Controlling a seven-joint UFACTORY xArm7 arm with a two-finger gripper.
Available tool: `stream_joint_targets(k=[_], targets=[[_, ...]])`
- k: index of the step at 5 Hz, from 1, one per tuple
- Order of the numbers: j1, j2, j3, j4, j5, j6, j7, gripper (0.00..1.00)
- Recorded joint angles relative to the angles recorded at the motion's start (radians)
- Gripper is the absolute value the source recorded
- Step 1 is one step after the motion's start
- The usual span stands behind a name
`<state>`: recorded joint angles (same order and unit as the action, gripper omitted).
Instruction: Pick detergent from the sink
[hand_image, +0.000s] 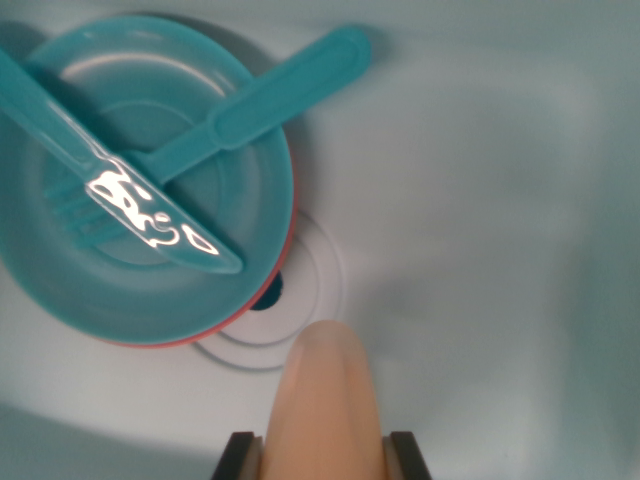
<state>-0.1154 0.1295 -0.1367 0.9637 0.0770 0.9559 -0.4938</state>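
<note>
Sink (500, 200): pale basin, filling the whole wrist view; its floor at the wrist view's right is bare. A round drain (290, 300) sits near the middle, partly covered by the plates.

Teal plate (150, 180): shallow dish at the wrist view's upper left, stacked on a red plate (262, 293), of which only a thin rim is shown. Contents: a teal knife (120, 180) laid diagonally with glare on its blade, and a teal fork (85, 225) half hidden beneath it, whose handle overhangs the rim toward the upper right.

Detergent (322, 400): peach-coloured rounded bottle, rising from the lower edge of the wrist view, its tip just beside the drain and the plate rim.

End effector (322, 458): two dark pads are seen, one against each flank of the bottle; it is judged closed on the detergent.

Step in hand: the lift out of the basin is judged current.

Handling advice: a straight vertical raise is recommended, so that the plate rim is not clipped. Grip is to be kept firm, since the smooth rounded body may slip.
</note>
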Motion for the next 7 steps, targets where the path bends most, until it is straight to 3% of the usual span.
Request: stream_joint_targets(k=[1,2,3,4,5,6,7], targets=[[0.0002,-0.013,0.0,0.023,-0.0029,0.035,0.003,1.0],[0.0002,-0.013,0.0,0.023,-0.0029,0.035,0.003,1.0],[0.0005,-0.028,0.0,0.049,-0.0063,0.076,0.007,1.0],[0.0005,-0.028,0.0,0.049,-0.0063,0.076,0.007,1.0],[0.0007,-0.043,0.0,0.076,-0.0098,0.119,0.011,1.0],[0.0007,-0.043,0.0,0.076,-0.0098,0.119,0.011,1.0],[0.001,-0.06,-0.001,0.106,-0.0136,0.165,0.015,1.0]])
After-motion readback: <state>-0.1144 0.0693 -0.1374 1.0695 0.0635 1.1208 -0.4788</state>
